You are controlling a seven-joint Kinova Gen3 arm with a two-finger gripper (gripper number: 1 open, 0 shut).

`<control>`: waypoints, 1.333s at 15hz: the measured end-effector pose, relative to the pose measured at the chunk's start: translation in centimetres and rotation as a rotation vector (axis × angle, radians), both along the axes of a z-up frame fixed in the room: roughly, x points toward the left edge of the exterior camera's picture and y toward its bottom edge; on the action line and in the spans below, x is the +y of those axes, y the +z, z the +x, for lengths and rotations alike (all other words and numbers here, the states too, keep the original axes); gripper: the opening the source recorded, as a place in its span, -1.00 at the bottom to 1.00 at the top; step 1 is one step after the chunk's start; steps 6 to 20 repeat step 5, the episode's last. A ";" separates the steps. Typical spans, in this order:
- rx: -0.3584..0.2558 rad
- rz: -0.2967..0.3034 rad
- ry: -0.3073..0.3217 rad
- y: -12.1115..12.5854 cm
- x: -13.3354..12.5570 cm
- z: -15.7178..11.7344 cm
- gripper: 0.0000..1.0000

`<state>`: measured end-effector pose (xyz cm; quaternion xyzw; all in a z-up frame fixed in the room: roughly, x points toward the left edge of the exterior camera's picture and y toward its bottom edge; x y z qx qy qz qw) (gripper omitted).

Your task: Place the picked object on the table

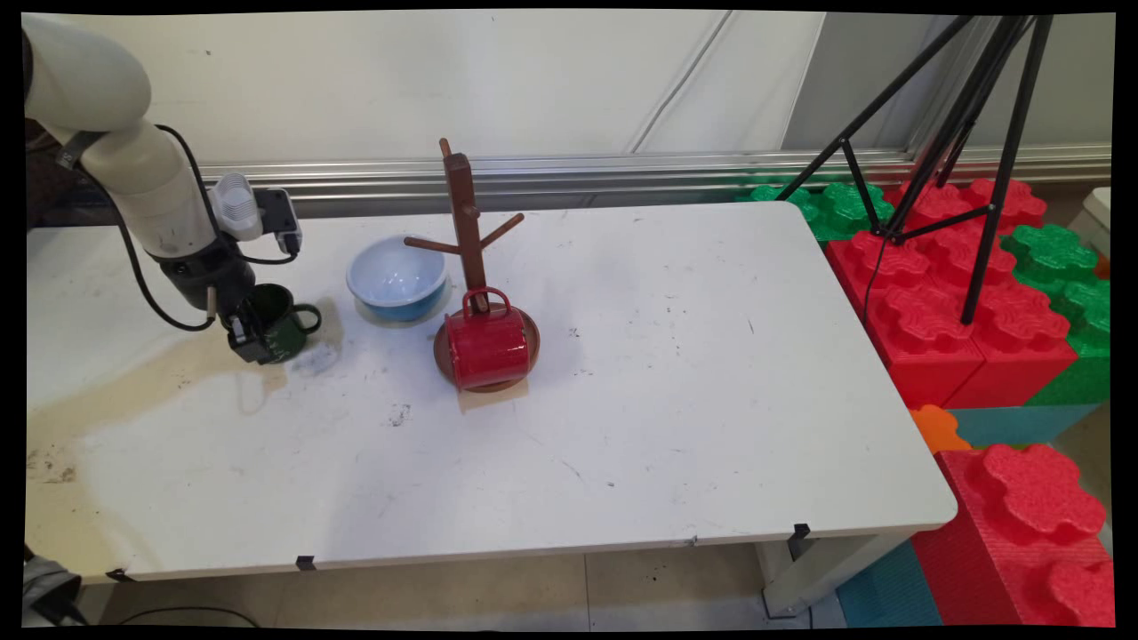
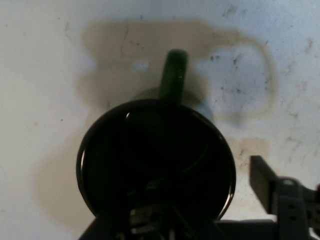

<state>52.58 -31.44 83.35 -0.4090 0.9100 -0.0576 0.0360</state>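
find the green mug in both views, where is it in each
Main view: the green mug stands at the table's left, left of the blue bowl, with the claw at its rim.
Hand view: seen from above, the mug fills the lower middle, handle pointing up.
Shared landmark: the mug's handle.

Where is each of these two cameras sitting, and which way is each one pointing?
Main view: fixed above the table's near side, looking down across the white table toward the wall; the white arm enters from the upper left, its gripper at the green mug.
Hand view: mounted on the hand, looking straight down into the green mug; one finger and black linkage rise from the bottom edge.
Shared: the green mug, the gripper and the stained tabletop around them.
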 end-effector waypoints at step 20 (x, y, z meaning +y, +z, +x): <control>-0.003 -0.003 0.002 -0.2 -0.1 0.1 1.00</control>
